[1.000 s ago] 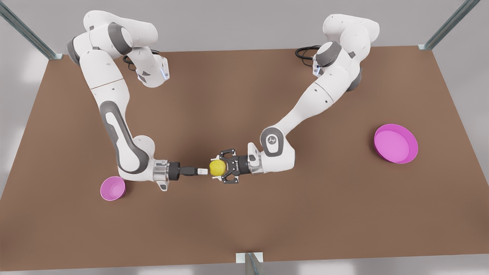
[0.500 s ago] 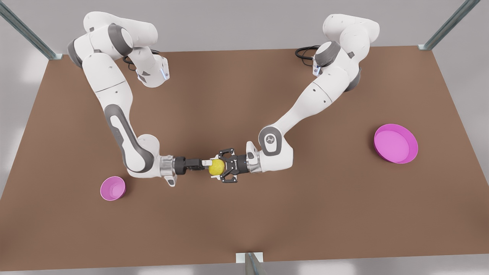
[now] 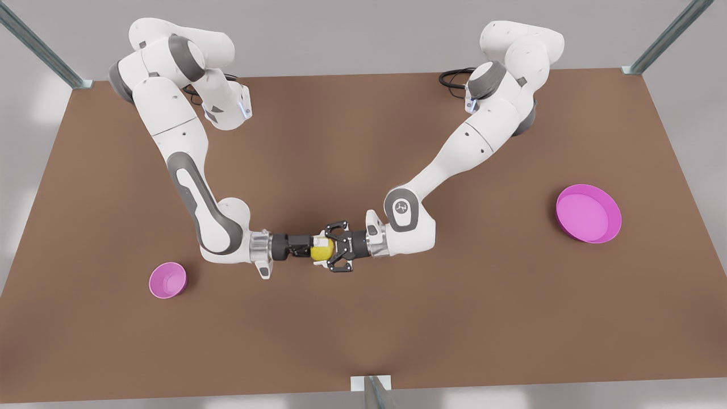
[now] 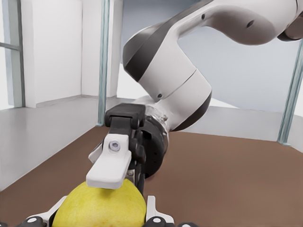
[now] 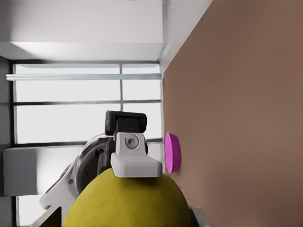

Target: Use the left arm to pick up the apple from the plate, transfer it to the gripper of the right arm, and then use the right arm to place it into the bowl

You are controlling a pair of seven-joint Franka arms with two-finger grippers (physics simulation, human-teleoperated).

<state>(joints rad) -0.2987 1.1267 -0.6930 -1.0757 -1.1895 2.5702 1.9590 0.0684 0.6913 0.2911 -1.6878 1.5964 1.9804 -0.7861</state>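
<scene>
Table (image 3: 363,335) brown, with both arms reaching in toward its middle and meeting wrist to wrist above the surface.

Apple (image 3: 322,252), yellow-green, held off the table between the two wrists, well apart from both dishes.

Left arm (image 3: 454,165) entering from the front view's right. Left tool (image 3: 322,250) clamped on the apple, black linkage spread either side of the fruit, wrist lying roughly level with the table.

Right arm (image 3: 193,187) entering from the front view's left, forearm angled down to a level wrist. Right tool (image 3: 309,248) pushed up against the apple from the opposite side, in line with the left tool. Not possible to tell whether it grips or merely brackets the fruit.

Left wrist view: apple (image 4: 99,208) close up, right tool (image 4: 116,165) just beyond it and meeting the top of the fruit, white arm segments rising behind.

Right wrist view: apple (image 5: 125,203) again close up, left tool (image 5: 135,161) seated against its far side, plate (image 5: 173,152) seen edge-on far behind.

Plate (image 3: 614,226) magenta, shallow, sitting on the table toward the front view's right, well apart from the arms.

Bowl (image 3: 154,279) pink, small and deep, on the table at the front view's left, near the right arm's elbow but not touching it.
</scene>
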